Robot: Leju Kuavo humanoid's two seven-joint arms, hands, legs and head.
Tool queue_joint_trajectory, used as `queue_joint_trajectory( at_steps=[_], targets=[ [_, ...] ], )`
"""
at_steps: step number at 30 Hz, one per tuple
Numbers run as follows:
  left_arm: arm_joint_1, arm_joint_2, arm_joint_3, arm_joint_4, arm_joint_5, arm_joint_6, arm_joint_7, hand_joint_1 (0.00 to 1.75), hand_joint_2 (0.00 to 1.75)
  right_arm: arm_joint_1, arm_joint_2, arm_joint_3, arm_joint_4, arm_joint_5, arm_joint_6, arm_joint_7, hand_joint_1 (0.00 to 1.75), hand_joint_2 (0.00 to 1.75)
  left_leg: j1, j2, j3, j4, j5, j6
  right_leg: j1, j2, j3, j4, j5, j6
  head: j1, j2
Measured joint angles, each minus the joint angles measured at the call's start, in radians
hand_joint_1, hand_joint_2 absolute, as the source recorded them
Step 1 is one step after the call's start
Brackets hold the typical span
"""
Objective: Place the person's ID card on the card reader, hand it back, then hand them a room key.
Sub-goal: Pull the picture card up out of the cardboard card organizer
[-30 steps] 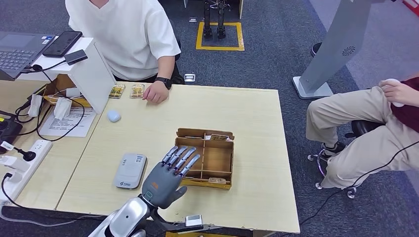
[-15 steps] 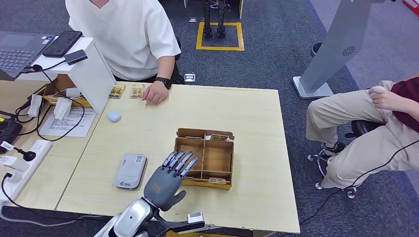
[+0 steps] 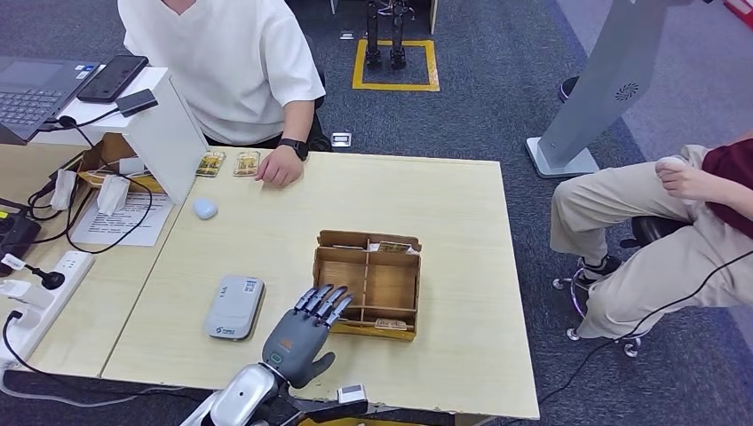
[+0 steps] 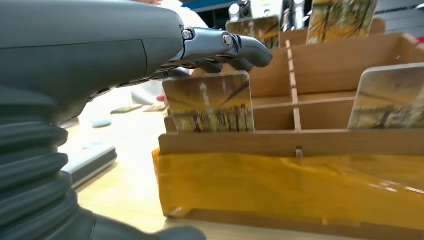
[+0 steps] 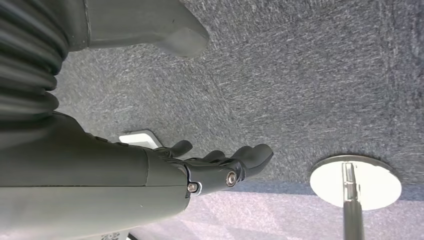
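My left hand hovers low over the table's near edge with its fingers spread and nothing in it, its fingertips at the front left corner of the wooden box. In the left wrist view the fingers reach just above a key card standing in the box, with another card beside it. The grey card reader lies left of the hand. Two small cards lie at the far edge by the person's hand. My right hand hangs over the carpet, loosely extended and holding nothing.
A white stand with a phone and laptop, cables and a power strip crowd the table's left side. A small pale blue object lies near the papers. A second person sits to the right. A round metal base stands on the carpet.
My left hand has sunk lower. The seated person on the right shifted their hands.
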Motion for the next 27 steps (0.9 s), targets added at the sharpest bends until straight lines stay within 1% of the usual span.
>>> queue_joint_trajectory(
  at_steps=[1, 3, 5, 7, 9, 14, 19, 23, 27],
  targets=[
    [0.0, -0.004, 0.0, 0.007, -0.002, 0.009, 0.006, 1.0, 1.75, -0.001, 0.0, 0.002, 0.0, 0.0, 0.0, 0.0, 0.0, 1.75, 0.0, 0.0, 0.0, 0.0, 0.0, 0.0, 0.0, 0.0, 0.0, 0.0, 0.0, 0.0, 0.0, 0.0],
    [-0.001, -0.011, 0.0, 0.017, -0.008, 0.028, 0.02, 1.36, 1.75, -0.001, 0.0, 0.004, 0.0, 0.0, 0.0, 0.002, 0.0, 1.75, 0.0, 0.0, 0.0, 0.0, 0.0, 0.0, 0.0, 0.0, 0.0, 0.0, 0.0, 0.0, 0.0, 0.0],
    [-0.002, -0.019, 0.0, 0.027, -0.016, 0.045, 0.035, 1.61, 1.75, -0.002, 0.0, 0.006, 0.0, 0.0, 0.0, 0.004, 0.0, 1.75, 0.0, 0.0, 0.0, 0.0, 0.0, 0.0, 0.0, 0.0, 0.0, 0.0, 0.0, 0.0, 0.0, 0.0],
    [-0.005, -0.027, 0.0, 0.033, -0.024, 0.057, 0.049, 1.73, 1.75, -0.004, 0.0, 0.006, 0.0, 0.0, 0.0, 0.006, 0.0, 1.75, 0.0, 0.0, 0.0, 0.0, 0.0, 0.0, 0.0, 0.0, 0.0, 0.0, 0.0, 0.0, 0.0, 0.0],
    [-0.007, -0.034, 0.0, 0.037, -0.031, 0.061, 0.063, 1.74, 1.75, -0.005, 0.0, 0.006, 0.0, 0.001, 0.0, 0.007, 0.0, 1.75, 0.0, 0.0, 0.0, 0.0, 0.0, 0.0, 0.0, 0.0, 0.0, 0.0, 0.0, 0.0, 0.0, 0.0],
    [-0.006, -0.055, 0.0, 0.047, -0.041, 0.065, 0.098, 1.59, 1.75, -0.005, 0.0, 0.006, 0.0, 0.007, 0.0, 0.01, 0.0, 1.75, 0.0, -0.001, 0.0, 0.0, 0.0, 0.0, 0.0, -0.001, 0.0, 0.0, 0.0, 0.0, 0.0, 0.0],
    [0.0, -0.08, 0.0, 0.058, -0.054, 0.071, 0.123, 1.59, 1.75, -0.005, 0.001, 0.006, 0.0, 0.008, 0.0, 0.01, 0.0, 1.75, 0.0, 0.0, 0.0, 0.0, 0.0, 0.0, 0.0, -0.001, 0.001, 0.0, 0.0, 0.0, 0.0, 0.0],
    [0.005, -0.095, 0.0, 0.065, -0.059, 0.084, 0.137, 1.65, 1.75, -0.005, 0.002, 0.006, 0.0, 0.008, 0.0, 0.01, 0.0, 1.75, 0.0, -0.001, 0.0, 0.0, 0.0, 0.0, 0.0, -0.001, 0.001, 0.0, 0.0, 0.0, 0.0, 0.0],
    [0.008, -0.104, 0.002, 0.07, -0.061, 0.105, 0.145, 1.6, 1.75, -0.005, 0.003, 0.006, 0.0, 0.007, 0.0, 0.01, 0.0, 1.75, 0.0, -0.001, 0.0, 0.0, 0.0, 0.0, 0.0, -0.001, 0.001, 0.0, 0.0, 0.0, 0.0, 0.0]
  ],
)
